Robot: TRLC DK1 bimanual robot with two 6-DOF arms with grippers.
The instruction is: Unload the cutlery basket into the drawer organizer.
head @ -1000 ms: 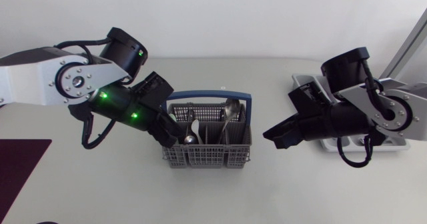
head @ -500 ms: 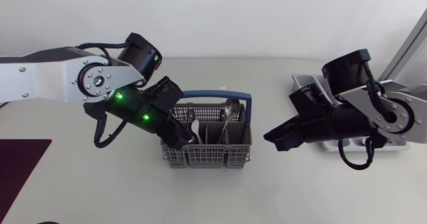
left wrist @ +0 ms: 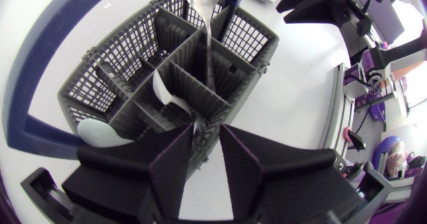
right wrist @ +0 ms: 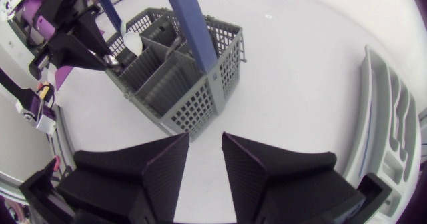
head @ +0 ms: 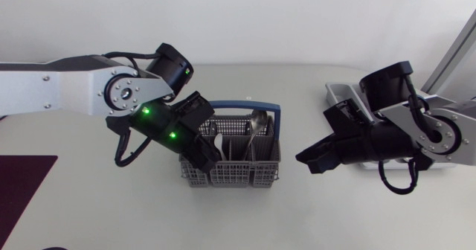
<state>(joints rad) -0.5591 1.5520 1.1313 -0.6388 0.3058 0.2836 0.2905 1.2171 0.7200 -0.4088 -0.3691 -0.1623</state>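
Grey mesh cutlery basket (head: 238, 174) is sitting mid-table, my left gripper (head: 207, 157) hanging over its left end, the drawer organizer (head: 335, 94) lying well apart to its right.

At the left wrist, my fingers are standing narrowly apart, a metal spoon's bowl rising between their tips.

At the right wrist, my right gripper (right wrist: 203, 154) is gaping narrowly, holding nothing, facing the basket.

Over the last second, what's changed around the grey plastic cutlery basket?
The left arm's matte black gripper swung right, over the left side of the grey mesh cutlery basket, fingers open, nothing lifted out. The basket, its cutlery and the right gripper stayed about where they were.
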